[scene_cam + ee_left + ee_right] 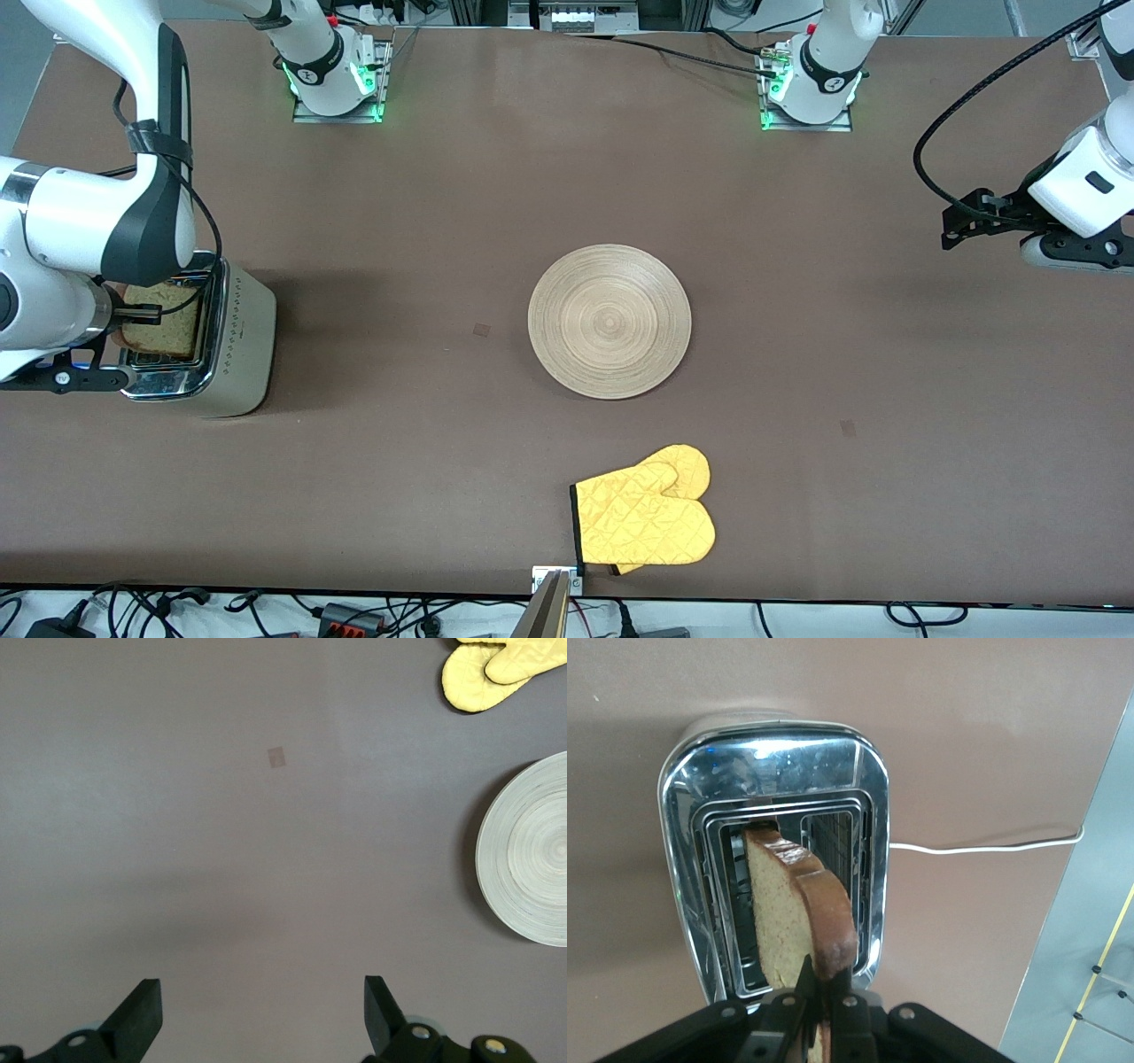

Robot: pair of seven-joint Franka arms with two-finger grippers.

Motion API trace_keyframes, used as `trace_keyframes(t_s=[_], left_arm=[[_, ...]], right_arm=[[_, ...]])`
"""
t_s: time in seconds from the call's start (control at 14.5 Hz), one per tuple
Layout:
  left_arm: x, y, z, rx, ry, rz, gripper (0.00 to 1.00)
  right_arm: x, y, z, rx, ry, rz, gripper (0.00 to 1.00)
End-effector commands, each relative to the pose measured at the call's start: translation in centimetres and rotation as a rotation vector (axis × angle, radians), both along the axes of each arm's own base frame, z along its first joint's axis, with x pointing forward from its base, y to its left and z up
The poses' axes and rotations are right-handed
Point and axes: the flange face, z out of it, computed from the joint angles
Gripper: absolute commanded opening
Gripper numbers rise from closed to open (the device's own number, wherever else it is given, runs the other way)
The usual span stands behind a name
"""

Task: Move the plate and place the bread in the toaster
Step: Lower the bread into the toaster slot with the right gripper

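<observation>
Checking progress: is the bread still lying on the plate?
No: the plate is bare, and the right gripper holds the bread over the toaster.

A: What's your right wrist view giving you?

B: You're looking straight down on the toaster [775,850], its chrome top gleaming, both slots open. Your right pincer [819,1014] is clamped on the bread [799,912] at its brown crust edge.

A: Where's the slice?

B: It's held on edge over one slot, its lower part seemingly inside the opening, slightly tilted. The toaster stands on the brown desk [974,744], and a white cord [983,848] runs from it toward the desk's edge.
</observation>
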Motion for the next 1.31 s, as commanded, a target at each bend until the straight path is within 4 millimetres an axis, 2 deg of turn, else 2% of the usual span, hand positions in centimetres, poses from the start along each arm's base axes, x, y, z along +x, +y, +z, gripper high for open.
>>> trace_keyframes(t_s=[0.0, 0.55, 1.03, 1.1, 1.17, 1.24], left_arm=[[-0.4, -0.2, 0.9, 0.014, -0.003, -0.017, 1.00], [-0.4, -0.3, 0.9, 0.014, -0.002, -0.019, 1.00], [-0.4, -0.3, 0.9, 0.014, -0.003, -0.019, 1.00], [-0.4, -0.3, 0.9, 0.014, -0.003, -0.019, 1.00], [-0.4, -0.3, 0.9, 0.014, -0.003, -0.019, 1.00], [-0.4, -0.3, 0.9, 0.014, -0.003, -0.019, 1.00]], right_arm=[[-0.1, -0.5, -0.9, 0.030, -0.003, 0.015, 0.00], [-1.0, 0.1, -2.5, 0.061, 0.040, 0.009, 0.00], [-1.7, -0.2, -1.7, 0.097, 0.080, 0.064, 0.00], [-1.7, -0.1, -1.7, 0.097, 0.080, 0.066, 0.07], [-1.7, 0.0, -1.7, 0.094, 0.077, 0.059, 0.56], [-1.6, 0.0, -1.6, 0.102, 0.071, 0.060, 1.00]])
